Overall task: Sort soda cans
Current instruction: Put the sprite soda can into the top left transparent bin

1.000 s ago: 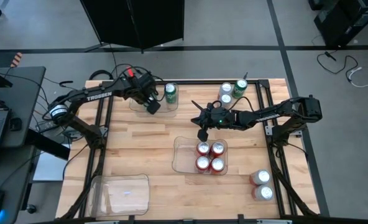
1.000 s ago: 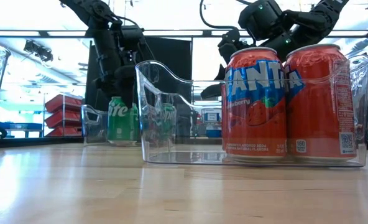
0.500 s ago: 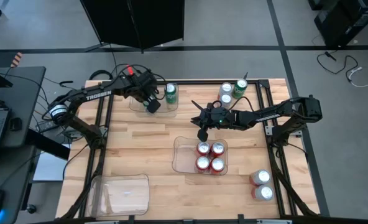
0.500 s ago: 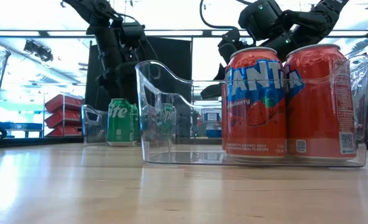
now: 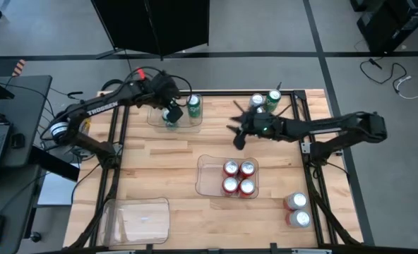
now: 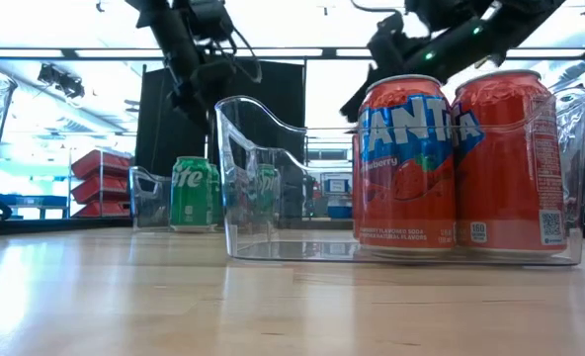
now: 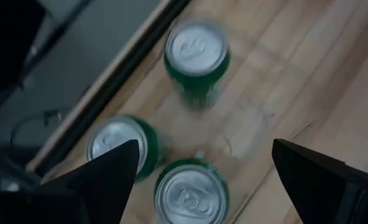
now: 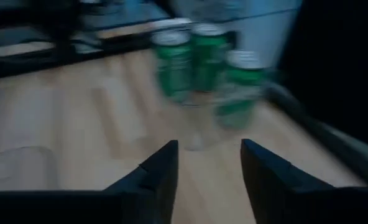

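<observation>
Three green soda cans [image 7: 196,53] [image 7: 119,143] [image 7: 190,196] stand upright in a clear tray [image 5: 156,118] at the far left. My left gripper [image 5: 169,113] [image 7: 206,149] hangs open above them, its fingers well apart and clear of the can tops. Several red cans [image 5: 239,176] [image 6: 406,163] stand in the middle tray [image 5: 207,176]. My right gripper [image 5: 237,136] [image 8: 209,152] is open and empty in the air, on the far side of that tray.
A green can [image 5: 272,97] and a silver-white can [image 5: 257,101] stand at the far right, beside my right arm. Two more cans [image 5: 296,202] [image 5: 299,219] stand near the right edge. Another clear tray [image 5: 138,219] sits at the near left.
My left gripper has risen off the far-left tray, uncovering a green can that stays standing there. My right gripper has gone up and toward the far right, away from the tray of red cans.
</observation>
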`<action>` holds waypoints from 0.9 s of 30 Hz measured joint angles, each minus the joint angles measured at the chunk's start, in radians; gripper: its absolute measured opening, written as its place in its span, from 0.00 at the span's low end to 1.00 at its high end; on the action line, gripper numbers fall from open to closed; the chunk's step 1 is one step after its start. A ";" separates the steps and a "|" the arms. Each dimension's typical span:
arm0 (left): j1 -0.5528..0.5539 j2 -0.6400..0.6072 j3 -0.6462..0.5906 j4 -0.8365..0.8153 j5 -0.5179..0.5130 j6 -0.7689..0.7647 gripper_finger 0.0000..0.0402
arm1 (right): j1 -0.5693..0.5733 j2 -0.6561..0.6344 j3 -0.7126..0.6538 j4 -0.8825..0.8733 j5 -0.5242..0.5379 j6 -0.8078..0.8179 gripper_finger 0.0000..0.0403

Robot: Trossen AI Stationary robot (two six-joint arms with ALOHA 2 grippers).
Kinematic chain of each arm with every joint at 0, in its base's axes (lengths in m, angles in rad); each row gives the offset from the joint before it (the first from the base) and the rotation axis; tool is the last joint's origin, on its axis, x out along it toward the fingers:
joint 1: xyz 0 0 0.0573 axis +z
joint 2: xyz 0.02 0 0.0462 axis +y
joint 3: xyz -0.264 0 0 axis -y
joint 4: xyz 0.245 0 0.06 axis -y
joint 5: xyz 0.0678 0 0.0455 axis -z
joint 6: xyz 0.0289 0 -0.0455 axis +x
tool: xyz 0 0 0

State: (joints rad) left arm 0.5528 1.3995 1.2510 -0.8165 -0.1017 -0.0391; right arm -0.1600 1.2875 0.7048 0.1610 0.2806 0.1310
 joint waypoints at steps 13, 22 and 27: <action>-0.039 -0.174 -0.171 0.352 0.044 0.078 0.91 | -0.271 -0.237 0.000 -0.439 0.380 0.234 0.71; -0.039 -0.192 -0.242 0.413 0.075 0.090 0.91 | -0.516 -0.152 0.000 -0.432 0.272 0.263 0.83; -0.039 -0.192 -0.242 0.417 0.076 0.110 0.91 | -0.597 -0.085 0.000 -0.389 0.145 0.289 0.85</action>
State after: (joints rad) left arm 0.5137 1.2078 1.0092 -0.3992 -0.0261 0.0709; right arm -0.7566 1.2021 0.7048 -0.2285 0.4256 0.4203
